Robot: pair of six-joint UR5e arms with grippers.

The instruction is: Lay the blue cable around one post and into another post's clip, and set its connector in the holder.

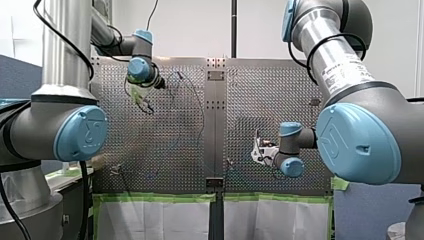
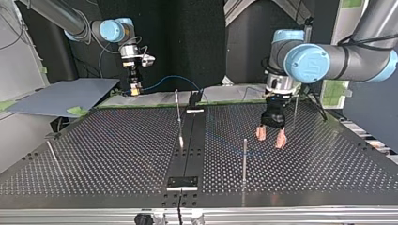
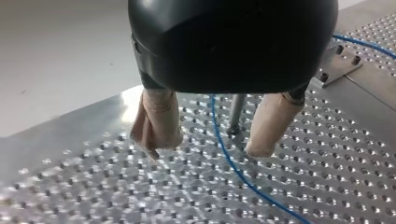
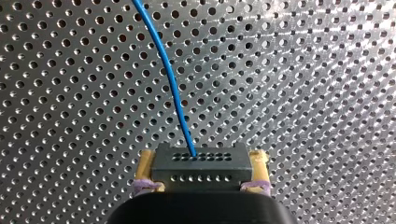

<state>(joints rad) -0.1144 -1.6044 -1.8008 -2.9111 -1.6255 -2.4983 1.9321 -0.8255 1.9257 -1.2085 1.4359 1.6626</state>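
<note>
Down at the perforated table (image 3: 327, 182), my left gripper (image 3: 207, 148) sits wide open, beige pads (image 3: 159, 122) straddling the blue cable (image 3: 214, 123) beside a post (image 3: 236, 112), I'd guess to grab and route it, while my right gripper (image 4: 203, 161) pinches the black connector (image 4: 201, 170) aloft.

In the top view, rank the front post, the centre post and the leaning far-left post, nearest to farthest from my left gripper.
From my left gripper:
1. front post, just camera-side of it.
2. centre post, by the middle strip.
3. leaning post, at the view's far left.
</note>
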